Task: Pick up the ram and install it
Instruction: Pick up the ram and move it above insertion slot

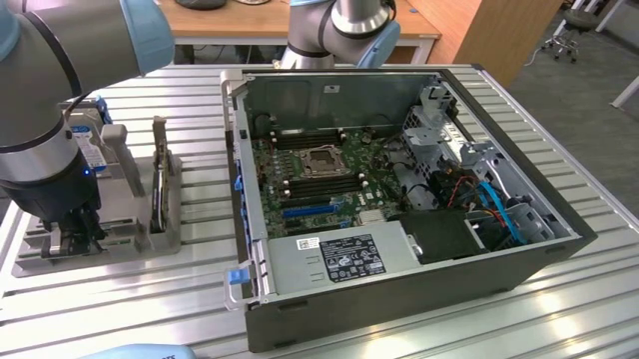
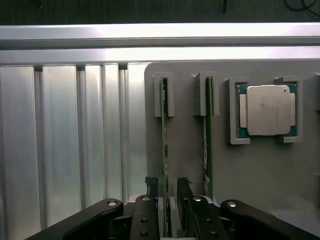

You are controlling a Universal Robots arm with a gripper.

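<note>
Released hand [image 2: 167, 190], fingers [image 2: 151, 192] either side of the ram [image 2: 163, 145], not clamped. The ram stands on edge in the slot at the edge of the grey holder [image 2: 185, 150], second stick [image 2: 207, 145] just beside. Judged light, stiff, fragile: pinch the flat faces near the upper edge, gently. White label [image 1: 340, 258] on the power supply [image 1: 299, 273]: unreadable.

A ribbed aluminium desk [image 1: 559, 314] is seen, with a bright sheen along its slats. Behind it a wooden desk [image 1: 230, 19] is set, with a tall wooden panel [image 1: 504, 30] beside it. A grey floor [image 1: 589, 90] and a wheeled stool [image 1: 571, 34] are shown at the exterior view's right.
</note>
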